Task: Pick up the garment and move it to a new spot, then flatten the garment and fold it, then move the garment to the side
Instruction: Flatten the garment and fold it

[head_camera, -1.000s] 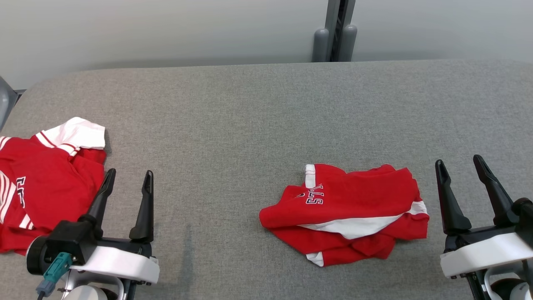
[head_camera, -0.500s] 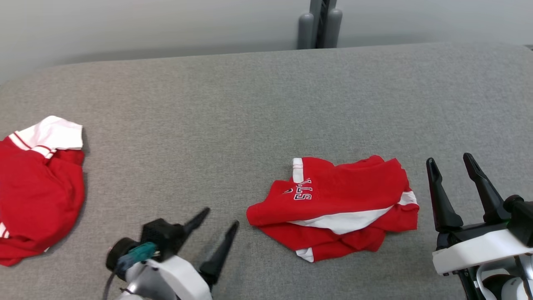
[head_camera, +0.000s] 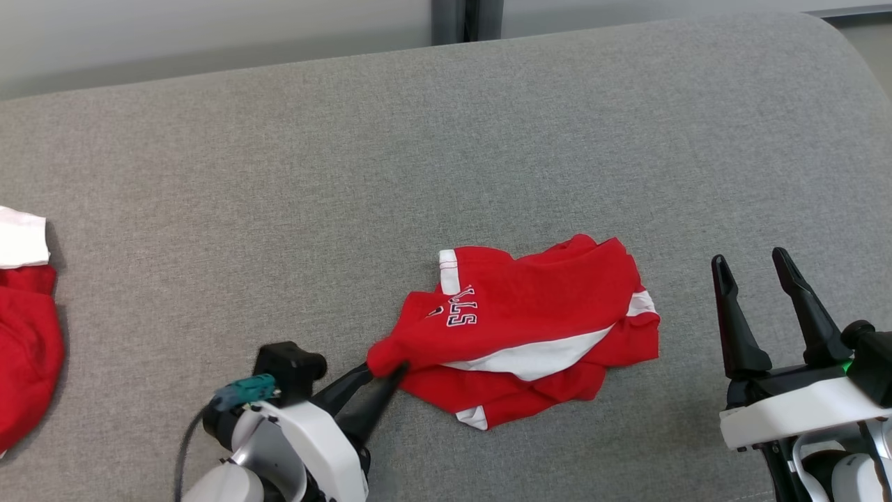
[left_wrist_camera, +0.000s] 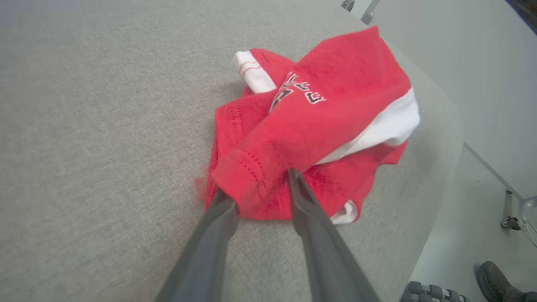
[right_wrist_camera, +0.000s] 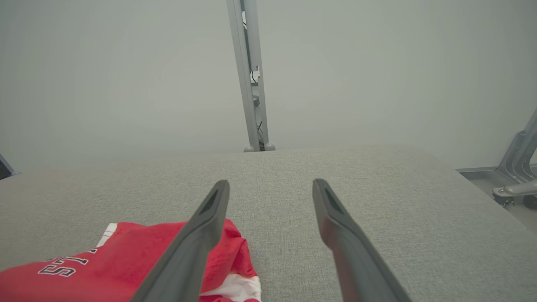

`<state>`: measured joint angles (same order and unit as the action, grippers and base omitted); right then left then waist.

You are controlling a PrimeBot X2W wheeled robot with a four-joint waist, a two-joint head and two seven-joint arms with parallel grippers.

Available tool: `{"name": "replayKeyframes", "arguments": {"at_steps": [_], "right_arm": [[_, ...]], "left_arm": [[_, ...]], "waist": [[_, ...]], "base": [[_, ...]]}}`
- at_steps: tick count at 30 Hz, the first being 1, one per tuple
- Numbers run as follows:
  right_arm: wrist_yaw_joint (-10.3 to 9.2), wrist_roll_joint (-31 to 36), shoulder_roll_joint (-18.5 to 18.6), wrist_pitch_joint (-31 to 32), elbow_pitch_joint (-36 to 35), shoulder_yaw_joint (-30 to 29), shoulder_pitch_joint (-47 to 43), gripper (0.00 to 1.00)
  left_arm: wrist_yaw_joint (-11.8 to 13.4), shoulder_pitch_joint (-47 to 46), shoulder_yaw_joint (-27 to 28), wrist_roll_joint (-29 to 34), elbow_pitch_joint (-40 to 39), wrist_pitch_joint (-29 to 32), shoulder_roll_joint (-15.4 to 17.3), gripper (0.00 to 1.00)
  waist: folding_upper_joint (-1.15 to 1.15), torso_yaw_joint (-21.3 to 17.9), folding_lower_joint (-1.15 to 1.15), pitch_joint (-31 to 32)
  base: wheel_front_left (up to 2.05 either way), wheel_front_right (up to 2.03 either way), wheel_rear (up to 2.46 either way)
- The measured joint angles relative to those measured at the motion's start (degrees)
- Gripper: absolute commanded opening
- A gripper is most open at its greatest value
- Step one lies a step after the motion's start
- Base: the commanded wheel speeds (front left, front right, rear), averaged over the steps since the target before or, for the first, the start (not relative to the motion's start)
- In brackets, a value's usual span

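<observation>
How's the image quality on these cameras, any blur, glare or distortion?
Head view: soft even light, no glare, garment sharp. Left wrist view: left tool blurred near the lens, garment's near edge slightly smeared. Right wrist view: hazy wall, right tool soft close up.
</observation>
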<state>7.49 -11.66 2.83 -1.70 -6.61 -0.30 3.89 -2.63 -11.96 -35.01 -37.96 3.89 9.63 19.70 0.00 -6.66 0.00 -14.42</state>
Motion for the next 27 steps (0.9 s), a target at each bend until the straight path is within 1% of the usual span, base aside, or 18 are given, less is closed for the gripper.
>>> {"name": "replayKeyframes", "arguments": {"at_steps": [4,7,11,14,17,19,21,23,25,27], "right_arm": [[0.00,-0.03,0.01,-0.55,0.54,-0.59,-0.01,1.00],[0.00,-0.40,0.01,-0.68,1.12,-1.24,-0.08,1.00],[0.00,-0.37,-0.01,-0.56,1.33,-1.71,-0.12,1.00],[0.00,-0.27,0.00,-0.23,1.32,-2.35,-0.10,1.00],[0.00,0.09,0.00,0.20,1.00,-2.59,-0.05,1.00],[0.00,0.12,-0.01,0.44,0.65,-2.57,0.10,1.00],[0.00,0.12,-0.01,0.67,0.48,-2.42,0.36,1.00],[0.00,0.09,-0.02,0.69,0.37,-2.00,0.70,1.00],[0.00,0.00,-0.03,0.68,0.40,-1.66,1.18,1.00],[0.00,-0.31,0.00,0.66,0.53,-1.58,1.37,1.00]], "left_arm": [[-0.58,-0.16,1.38,-0.85,-2.05,-1.91,0.62,0.00],[-0.37,0.99,2.20,-1.52,-8.43,-1.69,2.24,0.00],[0.90,4.26,2.19,-2.23,-17.50,1.63,5.28,0.00],[1.78,6.73,2.36,-3.90,-25.27,4.10,7.43,0.00],[3.27,8.85,3.97,-5.00,-31.89,5.68,10.02,0.00],[4.11,9.38,5.39,-5.76,-34.85,6.14,10.92,0.00],[4.76,9.34,6.71,-5.93,-35.91,6.61,11.83,0.00],[4.93,8.76,7.77,-6.58,-34.89,7.40,12.46,0.00],[5.01,6.90,8.67,-7.95,-32.21,8.08,12.35,0.00],[4.61,4.67,9.29,-9.92,-27.94,8.87,11.60,0.00]], "waist": [[0.00,-0.02,0.00,-0.20],[0.00,1.26,0.00,0.05],[0.00,3.40,0.00,0.39],[0.00,5.29,0.00,0.62],[0.00,6.99,0.00,0.68],[0.00,7.75,0.00,0.55],[0.00,7.91,0.00,0.24],[0.00,7.51,0.00,0.00],[0.00,6.70,0.00,-0.25],[0.00,5.63,0.00,-0.55]], "base": [[0.00,0.00,0.00],[0.00,0.00,0.00],[0.00,0.00,0.00],[0.00,0.00,0.00],[0.00,0.00,0.00],[0.00,0.00,0.00],[0.00,0.00,0.00],[0.00,0.00,0.00],[0.00,0.00,0.00],[0.00,0.00,0.00]]}}
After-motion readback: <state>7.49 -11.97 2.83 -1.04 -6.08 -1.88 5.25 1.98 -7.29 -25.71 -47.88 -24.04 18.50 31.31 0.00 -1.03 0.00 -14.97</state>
